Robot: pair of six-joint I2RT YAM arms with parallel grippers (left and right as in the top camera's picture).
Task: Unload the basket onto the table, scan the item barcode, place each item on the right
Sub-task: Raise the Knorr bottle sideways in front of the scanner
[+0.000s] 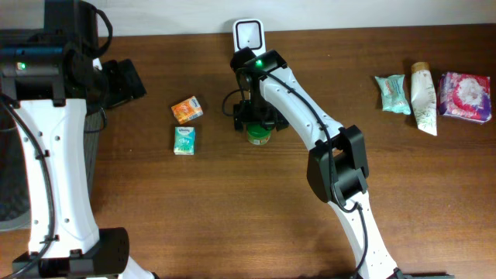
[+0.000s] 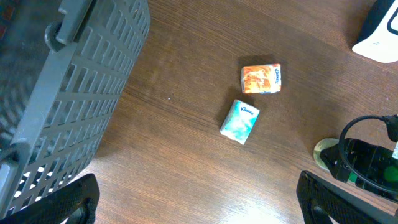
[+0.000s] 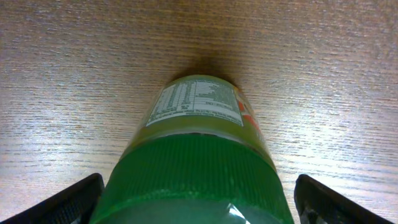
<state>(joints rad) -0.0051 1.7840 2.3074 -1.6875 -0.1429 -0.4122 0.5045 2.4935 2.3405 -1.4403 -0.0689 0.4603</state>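
Overhead, the green bottle (image 1: 259, 138) is seen upright just in front of the white scanner (image 1: 248, 35), straddled by the right gripper (image 1: 257, 124). Left wrist: the left gripper (image 2: 199, 210) is held wide open and empty, well to the left of the scanner. Right wrist: the bottle's cap is flanked by spread fingers (image 3: 62, 200), the jaws standing wide open.

A green-tinted plastic bottle (image 3: 196, 155) with a ribbed green cap and white printed label is seen upright on the brown wooden counter (image 3: 62, 74), flanked by the gripper (image 3: 199, 200), whose black fingers (image 3: 68, 202) are spread wide.
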